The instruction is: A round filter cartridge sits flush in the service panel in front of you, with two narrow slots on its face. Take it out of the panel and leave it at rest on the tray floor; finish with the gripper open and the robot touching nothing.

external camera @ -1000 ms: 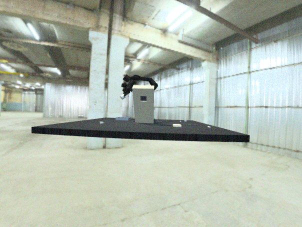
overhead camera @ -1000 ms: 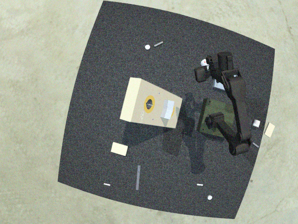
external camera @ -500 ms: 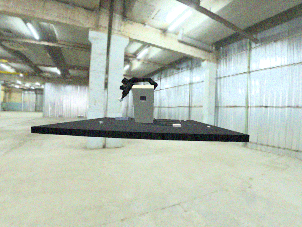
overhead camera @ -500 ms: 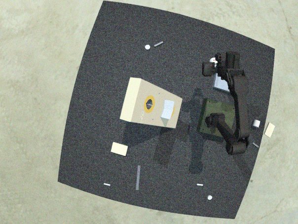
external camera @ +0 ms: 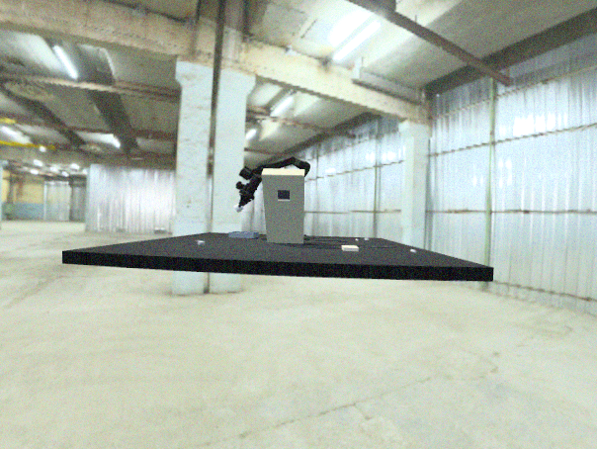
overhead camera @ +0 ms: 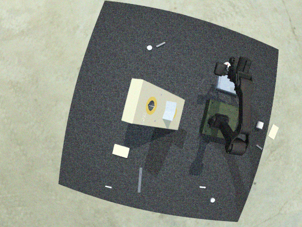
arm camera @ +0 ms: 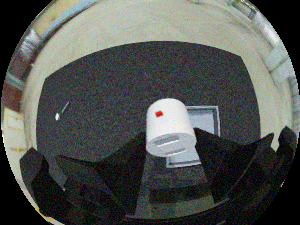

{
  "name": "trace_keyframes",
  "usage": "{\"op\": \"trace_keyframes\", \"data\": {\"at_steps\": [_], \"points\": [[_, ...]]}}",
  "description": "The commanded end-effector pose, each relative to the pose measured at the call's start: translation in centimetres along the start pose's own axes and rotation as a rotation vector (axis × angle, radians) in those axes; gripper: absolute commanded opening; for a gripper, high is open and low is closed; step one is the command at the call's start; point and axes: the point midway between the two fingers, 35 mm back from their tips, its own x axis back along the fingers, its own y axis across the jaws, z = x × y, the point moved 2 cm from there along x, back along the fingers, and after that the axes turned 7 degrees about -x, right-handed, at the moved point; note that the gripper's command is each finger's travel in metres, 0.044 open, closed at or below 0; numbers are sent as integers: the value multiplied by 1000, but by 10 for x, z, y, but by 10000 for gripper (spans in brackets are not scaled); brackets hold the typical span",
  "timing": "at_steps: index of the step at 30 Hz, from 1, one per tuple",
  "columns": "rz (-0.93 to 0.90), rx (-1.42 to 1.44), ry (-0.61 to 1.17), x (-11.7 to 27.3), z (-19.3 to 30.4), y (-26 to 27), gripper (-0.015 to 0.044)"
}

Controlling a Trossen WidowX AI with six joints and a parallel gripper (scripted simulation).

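The white round filter cartridge (overhead camera: 227, 64) (external camera: 238, 208) (arm camera: 170, 119) has a red mark on its side and two slots on its visible end face. My gripper (arm camera: 170, 133) is shut on it, with one finger on each side. In the exterior view the cartridge hangs well above the table. The blue-grey tray (overhead camera: 226, 91) (external camera: 243, 235) (arm camera: 217, 119) lies below and beyond the cartridge in the wrist view, partly hidden by it and a finger. The beige service panel (overhead camera: 160, 92) (external camera: 284, 223) stands apart from the gripper, with a dark round opening inside a yellow ring (overhead camera: 147, 106).
A light blue plate (overhead camera: 170, 108) on the panel's face partly hides another yellow patch. The green base plate (overhead camera: 210, 125) lies under the arm. Small white pieces (overhead camera: 149, 47) (overhead camera: 212, 200) and a cream block (overhead camera: 121, 151) (external camera: 350, 247) lie on the dark table.
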Motion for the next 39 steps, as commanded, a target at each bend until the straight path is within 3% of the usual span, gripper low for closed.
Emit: {"op": "trace_keyframes", "data": {"at_steps": [1,14,35,39], "points": [[36,-58,-7,-11,4,-18,0],[151,-249,-19,-43,35,-79,0],[153,-252,-19,-109,74,-85,0],[149,-247,-8,-106,73,-84,105]]}}
